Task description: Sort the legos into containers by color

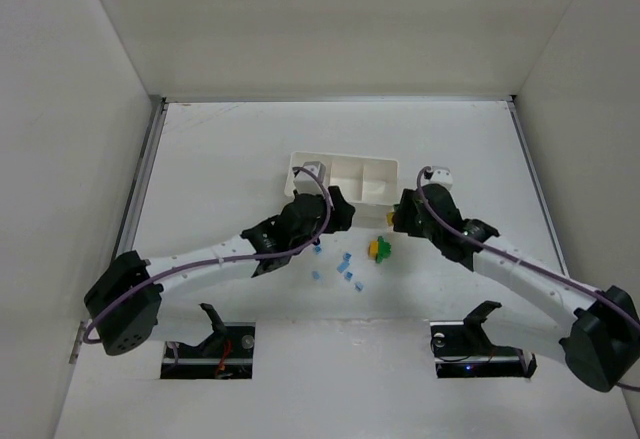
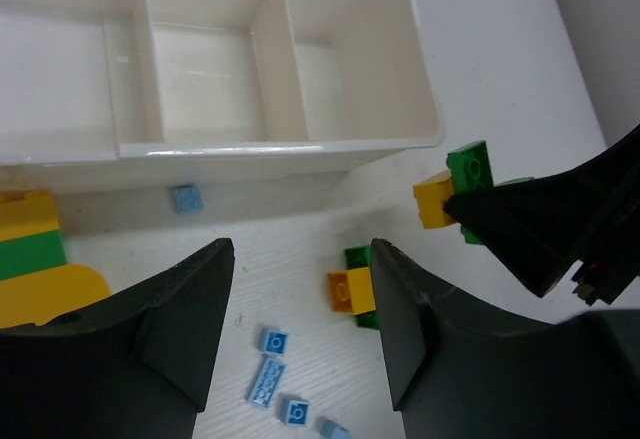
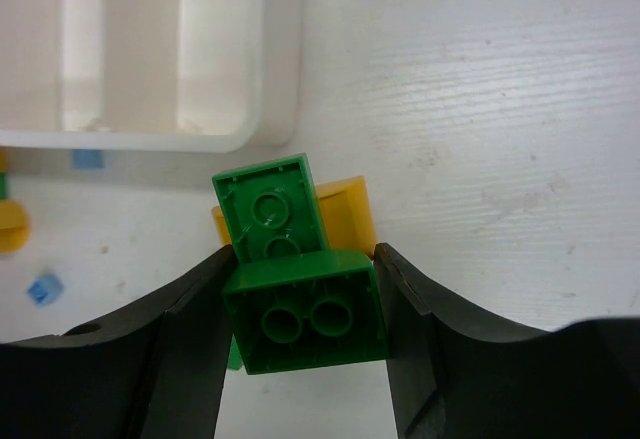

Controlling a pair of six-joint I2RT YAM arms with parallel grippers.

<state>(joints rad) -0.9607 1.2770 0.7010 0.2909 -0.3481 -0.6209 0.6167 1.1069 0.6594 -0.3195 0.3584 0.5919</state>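
Nearest the arm bases, on the near side of the tray (image 2: 280, 146), light blue bricks (image 2: 270, 364) lay loose on the table (image 1: 470, 159). Closer to the tray, the left gripper (image 2: 302, 259) hovered with its jaws apart and nothing between them. Just off the tray's near right corner, the right gripper (image 3: 302, 254) was clamped on a green brick (image 3: 305, 321). A second green brick (image 3: 270, 209) and a yellow-orange brick (image 3: 345, 211) touched it. One blue brick (image 2: 185, 198) lay just beside the tray's near wall. The compartments (image 2: 200, 79) showed bare wherever visible. Judged status: no colour sorted yet, all bricks outstanding. Bricks were hard, glossy, studded plastic. The tray was smooth white plastic, thin-walled and round-cornered.
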